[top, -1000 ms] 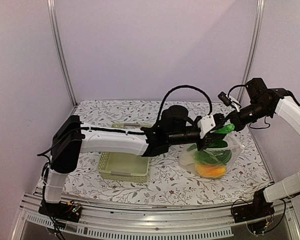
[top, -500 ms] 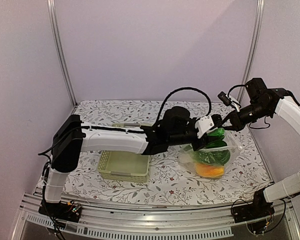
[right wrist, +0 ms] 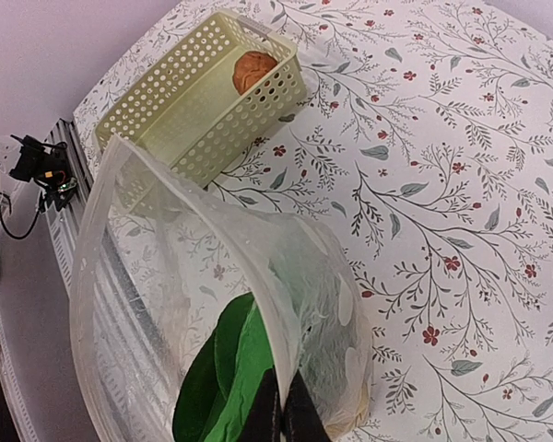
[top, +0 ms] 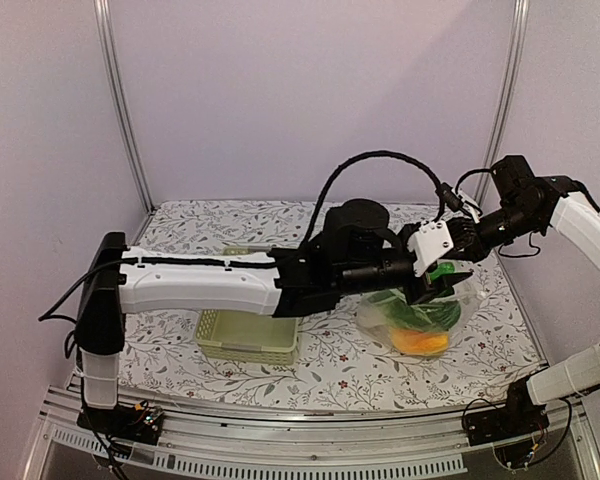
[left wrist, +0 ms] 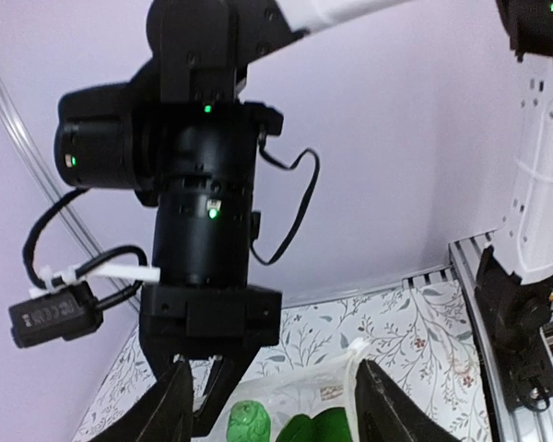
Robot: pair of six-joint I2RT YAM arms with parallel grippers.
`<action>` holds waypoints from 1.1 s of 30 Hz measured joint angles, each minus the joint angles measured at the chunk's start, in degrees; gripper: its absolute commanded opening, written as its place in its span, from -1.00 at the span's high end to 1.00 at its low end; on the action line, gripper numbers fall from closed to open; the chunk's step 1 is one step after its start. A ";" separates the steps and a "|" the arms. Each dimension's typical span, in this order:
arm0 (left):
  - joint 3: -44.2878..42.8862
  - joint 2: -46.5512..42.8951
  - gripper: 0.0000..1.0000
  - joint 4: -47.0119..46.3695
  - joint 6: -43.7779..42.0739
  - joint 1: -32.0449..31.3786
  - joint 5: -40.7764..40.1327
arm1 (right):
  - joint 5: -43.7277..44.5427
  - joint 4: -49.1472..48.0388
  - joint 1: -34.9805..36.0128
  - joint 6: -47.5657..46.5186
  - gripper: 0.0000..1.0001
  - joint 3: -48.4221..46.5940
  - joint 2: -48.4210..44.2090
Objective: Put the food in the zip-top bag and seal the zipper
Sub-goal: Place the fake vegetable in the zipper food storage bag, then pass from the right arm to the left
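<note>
The zip-top bag [top: 378,318] stands open at the right of the table, with green food [top: 420,315] and orange food [top: 422,342] inside. My right gripper [top: 464,243] is shut on the bag's rim and holds it up; the right wrist view shows its fingers [right wrist: 286,419] pinching the clear plastic [right wrist: 166,276] over green food [right wrist: 230,378]. My left gripper [top: 435,275] is open over the bag mouth. In the left wrist view its fingers [left wrist: 170,405] spread wide around a bumpy green piece [left wrist: 249,424] and the whitish zipper strip [left wrist: 350,373]. A reddish-brown food [right wrist: 255,69] lies in the basket.
The pale green lattice basket [top: 245,335] stands left of the bag, under my left forearm; it also shows in the right wrist view [right wrist: 147,110]. The floral tablecloth covers the table. Metal frame posts stand at the back corners.
My left arm has reached further right, carrying its gripper over the bag mouth. The green piece near it has sunk lower into the bag. My right gripper has kept its hold.
</note>
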State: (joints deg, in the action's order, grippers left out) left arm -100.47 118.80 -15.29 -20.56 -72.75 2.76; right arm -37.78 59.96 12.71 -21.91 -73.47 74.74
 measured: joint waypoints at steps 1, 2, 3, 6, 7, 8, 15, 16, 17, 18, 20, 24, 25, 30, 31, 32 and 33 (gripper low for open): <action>0.04 -0.81 -0.17 -0.02 0.09 -0.42 0.09 | 0.00 0.02 0.00 0.00 1.00 -0.07 0.00; 0.28 -1.92 -0.16 0.02 0.24 -0.83 0.09 | 0.00 0.02 0.00 0.00 1.00 -0.13 0.00; 0.66 -2.93 -0.15 0.00 0.46 -1.05 0.04 | 0.00 0.09 0.00 0.00 1.00 -0.24 0.02; 3.10 -6.80 -0.14 0.28 1.40 -1.18 -0.74 | 0.02 0.81 0.00 0.00 1.00 -1.16 0.07; 4.22 -8.04 -0.14 0.42 1.90 -1.18 -1.20 | 0.02 1.07 0.00 0.02 1.00 -1.73 0.11; 5.81 -9.62 -0.13 0.48 2.51 -1.18 -2.05 | 0.02 1.25 0.00 -0.04 1.00 -2.32 0.11; 16.22 -17.29 -0.05 2.86 7.58 -1.18 -9.16 | 0.61 2.23 0.00 -0.66 1.00 -4.63 1.51; 17.16 -17.57 -0.05 3.72 8.48 -1.18 -10.38 | 0.66 2.23 0.00 -0.66 1.00 -4.63 1.86; 17.92 -17.68 -0.05 4.44 9.29 -1.18 -11.41 | 0.63 2.21 0.00 -0.66 1.00 -4.63 2.10; 18.93 -17.75 -0.05 5.49 10.32 -1.18 -12.87 | 0.59 2.21 0.00 -0.66 1.00 -4.63 2.25; 20.46 -17.90 -0.05 7.21 11.91 -1.18 -15.17 | 0.59 2.25 0.00 -0.66 1.00 -4.70 2.40; 24.33 -18.93 -0.05 10.91 15.04 -0.96 -21.05 | 0.76 2.10 0.00 -0.63 1.00 -4.92 2.73; 25.16 -19.52 -0.05 11.85 15.82 -0.85 -22.18 | 0.83 2.12 0.00 -0.61 1.00 -5.01 2.86; 28.46 -24.17 -0.11 15.15 19.69 1.18 -26.25 | 1.70 1.51 -0.35 -0.61 1.00 -6.78 5.20; 29.00 -25.62 -0.12 15.91 20.72 1.99 -27.02 | 1.90 1.33 -0.57 -0.59 1.00 -7.39 5.97; 29.24 -26.58 -0.12 16.48 21.35 2.71 -27.56 | 2.03 1.25 -0.81 -0.61 1.00 -7.89 6.60; 29.40 -27.63 -0.12 17.27 22.47 3.72 -28.22 | 2.19 1.05 -1.03 -0.59 1.00 -8.37 7.23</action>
State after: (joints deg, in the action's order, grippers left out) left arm -71.07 91.18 1.98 1.91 -69.04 -25.45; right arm -35.59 61.01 11.68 -22.50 -81.84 81.97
